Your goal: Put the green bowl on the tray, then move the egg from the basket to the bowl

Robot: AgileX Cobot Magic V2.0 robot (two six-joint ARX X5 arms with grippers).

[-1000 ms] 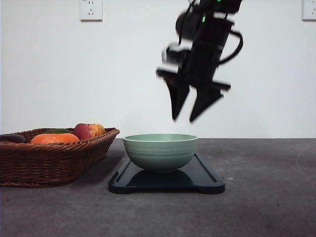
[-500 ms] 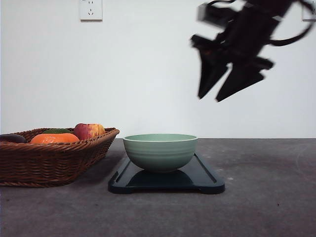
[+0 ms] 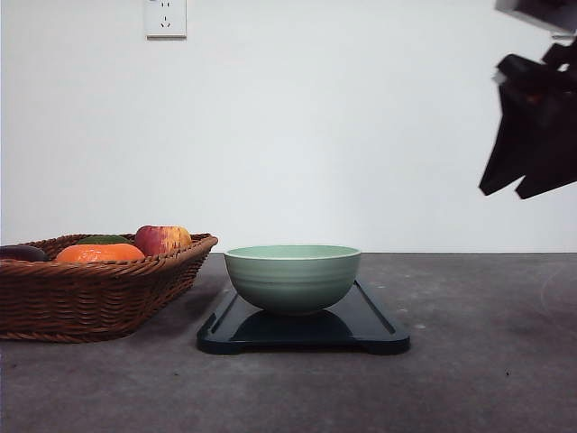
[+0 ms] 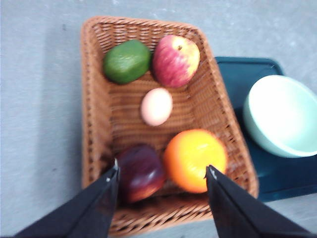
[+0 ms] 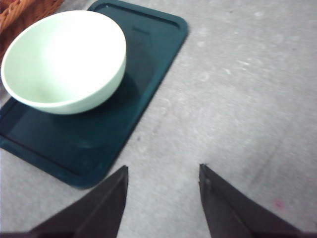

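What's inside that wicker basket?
In the basket: an egg, a red-yellow apple, a green fruit, an orange and a dark purple fruit. Anything beneath them is hidden.

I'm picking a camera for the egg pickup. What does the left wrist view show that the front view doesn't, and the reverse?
Left wrist view alone: the small pinkish oval egg lying in the middle of the basket, and the open left gripper above the basket.

Front view alone: the right gripper raised at the right edge, and a wall socket.

Both: the brown woven wicker basket, red-yellow apple, orange fruit, dark purple fruit, pale green ceramic bowl and dark rectangular tray.
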